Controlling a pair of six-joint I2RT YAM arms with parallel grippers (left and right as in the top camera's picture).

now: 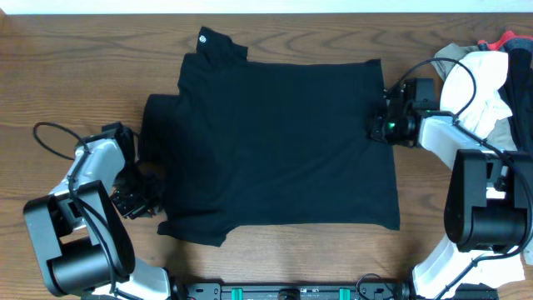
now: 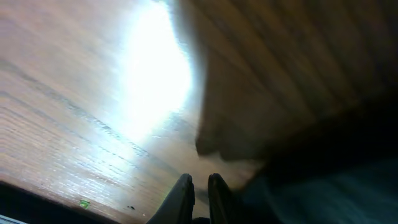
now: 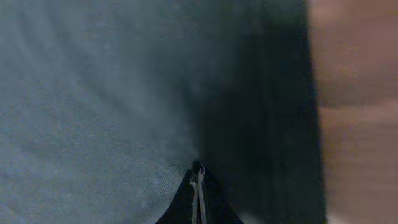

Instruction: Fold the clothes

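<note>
The black shirt (image 1: 275, 142) lies spread flat on the wooden table, its small white round logo (image 1: 205, 37) at the far left corner. My left gripper (image 1: 140, 198) is just off the shirt's near left edge, apart from the cloth. In the left wrist view its fingers (image 2: 199, 185) are almost closed and empty, over bare wood, with the dark shirt (image 2: 323, 186) to their right. My right gripper (image 1: 380, 125) is at the shirt's right edge. In the right wrist view its tips (image 3: 198, 171) are pressed together over the fabric (image 3: 93, 93).
A pile of white and beige cloth (image 1: 479, 79) with a red item (image 1: 506, 39) lies at the far right. Both arm bases stand at the near edge. A black cable (image 1: 50, 137) loops off the left arm, above the table.
</note>
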